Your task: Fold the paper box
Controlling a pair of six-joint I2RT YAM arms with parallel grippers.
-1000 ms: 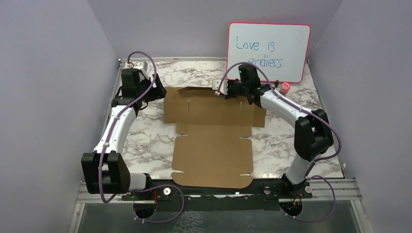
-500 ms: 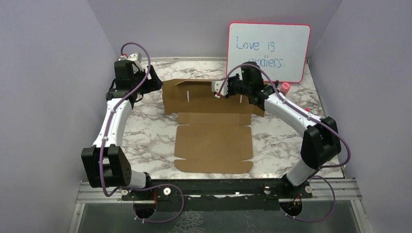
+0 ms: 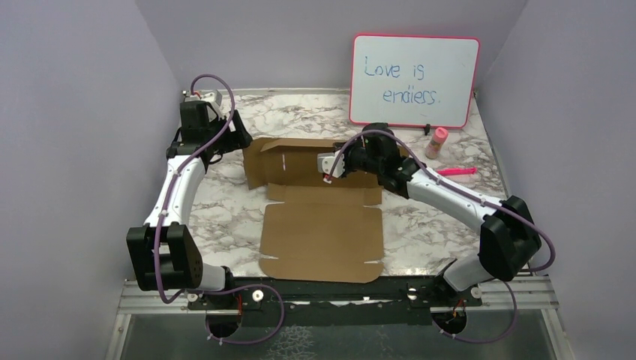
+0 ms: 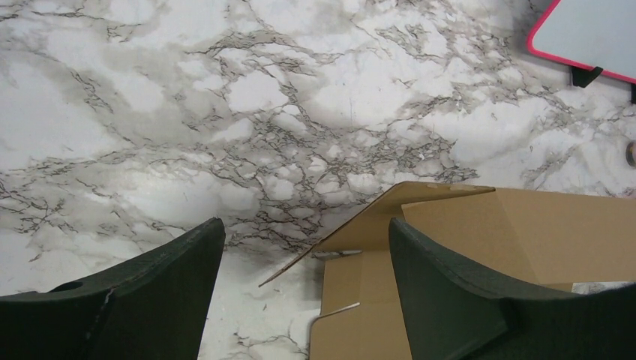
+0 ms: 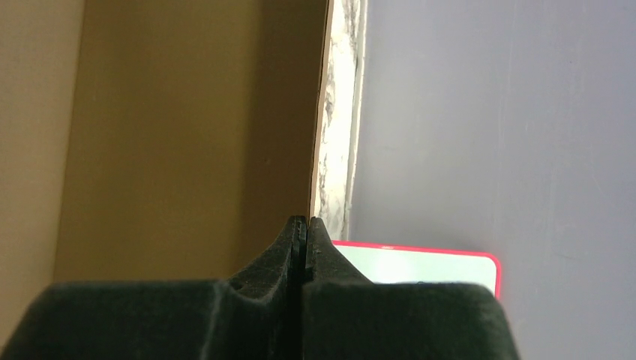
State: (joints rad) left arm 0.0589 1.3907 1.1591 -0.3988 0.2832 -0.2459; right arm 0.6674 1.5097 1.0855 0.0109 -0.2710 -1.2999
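The paper box point(image 3: 322, 232) is a flat brown die-cut sheet in mid-table, its far panel point(image 3: 296, 161) lifted off the marble. My right gripper point(image 3: 358, 147) is shut on that panel's upper edge; the right wrist view shows the cardboard edge point(image 5: 319, 112) running straight into the closed fingertips point(image 5: 294, 236). My left gripper point(image 3: 238, 139) hangs open over the box's far-left corner. In the left wrist view the raised side flap point(image 4: 360, 232) lies between the wide-apart fingers point(image 4: 172, 270), untouched.
A pink-framed whiteboard point(image 3: 415, 71) leans on the back wall. Right of the box lie a pink-capped bottle point(image 3: 439, 141) and a pink marker point(image 3: 456, 171). Purple walls close in the left, back and right sides.
My right gripper has pulled toward me and to the left, dragging the box with it and raising the far panel. The left arm shifted a little near the box's far-left corner.
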